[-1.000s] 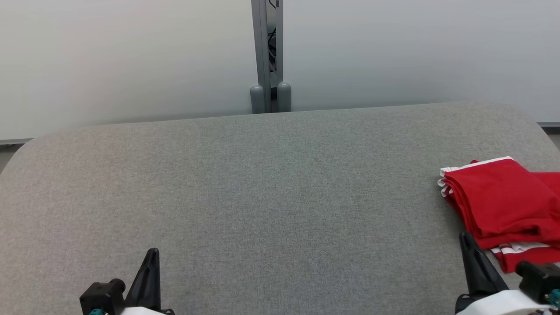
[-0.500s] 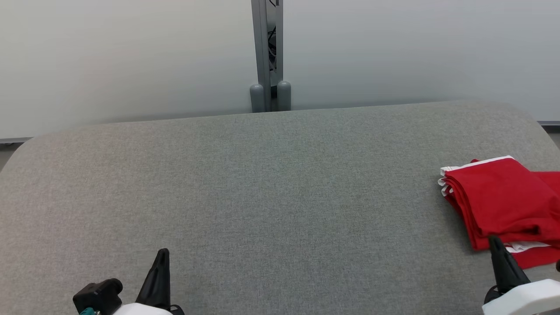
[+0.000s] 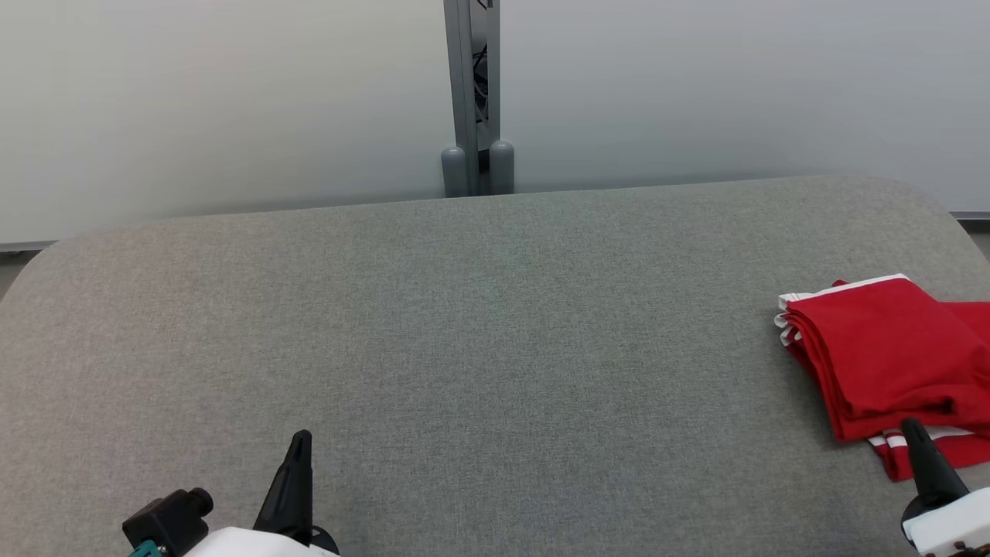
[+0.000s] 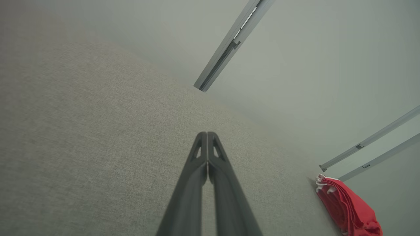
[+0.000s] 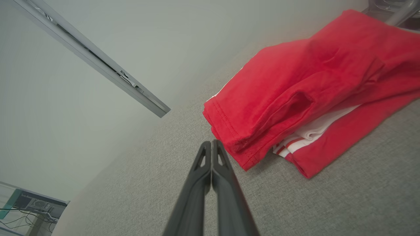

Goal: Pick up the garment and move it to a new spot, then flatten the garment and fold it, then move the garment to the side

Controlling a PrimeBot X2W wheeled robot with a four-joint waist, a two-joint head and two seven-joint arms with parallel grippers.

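Garment (image 3: 882, 356) looks soft, light, floppy; I'd pinch thru layers at near hem. Left gripper (image 4: 207, 134) & right gripper (image 5: 212, 142): both pressed together, empty.

Head cam high, facing fwd-down over table (image 3: 464, 325); 2 wrist cams low, sharing red garment (image 4: 347, 206).

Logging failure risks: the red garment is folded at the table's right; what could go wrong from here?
1. The shut right gripper sits close to the near corner of the folded red garment with white trim; a move could snag it and undo the fold.
2. It lies near the grey fabric table's right edge; a push might slide it off.
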